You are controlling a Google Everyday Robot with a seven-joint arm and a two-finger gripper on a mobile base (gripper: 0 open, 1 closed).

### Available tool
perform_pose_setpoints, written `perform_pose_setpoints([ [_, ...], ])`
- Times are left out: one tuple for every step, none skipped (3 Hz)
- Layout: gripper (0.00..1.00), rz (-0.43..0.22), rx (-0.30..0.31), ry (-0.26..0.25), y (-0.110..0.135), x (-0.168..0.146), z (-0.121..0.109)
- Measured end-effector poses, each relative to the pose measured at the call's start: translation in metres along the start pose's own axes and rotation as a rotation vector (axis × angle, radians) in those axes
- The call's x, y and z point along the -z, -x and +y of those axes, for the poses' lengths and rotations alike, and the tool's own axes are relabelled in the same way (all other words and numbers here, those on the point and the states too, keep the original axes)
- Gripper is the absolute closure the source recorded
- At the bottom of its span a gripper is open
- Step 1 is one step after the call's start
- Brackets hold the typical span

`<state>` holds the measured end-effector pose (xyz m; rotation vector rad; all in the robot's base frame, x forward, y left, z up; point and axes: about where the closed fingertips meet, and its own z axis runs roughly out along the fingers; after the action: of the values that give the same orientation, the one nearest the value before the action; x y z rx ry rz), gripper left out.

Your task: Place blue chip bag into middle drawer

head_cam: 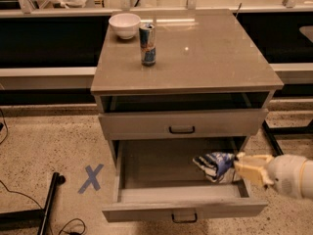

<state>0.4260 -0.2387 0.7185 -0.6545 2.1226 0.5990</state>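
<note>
The blue chip bag [213, 165], crumpled dark blue with white print, hangs inside the right part of the open middle drawer [186, 210], just above its floor. My gripper [238, 167] reaches in from the right edge of the camera view, level with the drawer's right wall, and is shut on the bag's right end. The drawer is pulled far out, and its dark loop handle shows on the front at the bottom. I cannot tell whether the bag touches the drawer floor.
The upper drawer [182, 124] above it is closed. On the cabinet top [205, 53] stand a white bowl [124, 24] and a blue-and-silver can [147, 44]. A blue tape X [91, 178] and a black pole [49, 204] lie on the floor at left.
</note>
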Motion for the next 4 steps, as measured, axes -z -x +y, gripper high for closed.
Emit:
perform_pose_setpoints([
  [1.0, 0.022, -0.044, 0.091, -0.04, -0.032, 0.021],
  [1.0, 0.024, -0.052, 0.103, -0.046, -0.036, 0.024],
  [1.0, -0.013, -0.056, 0.085, -0.04, -0.05, 0.01],
  [1.0, -0.045, -0.112, 0.022, -0.048, -0.08, -0.023],
])
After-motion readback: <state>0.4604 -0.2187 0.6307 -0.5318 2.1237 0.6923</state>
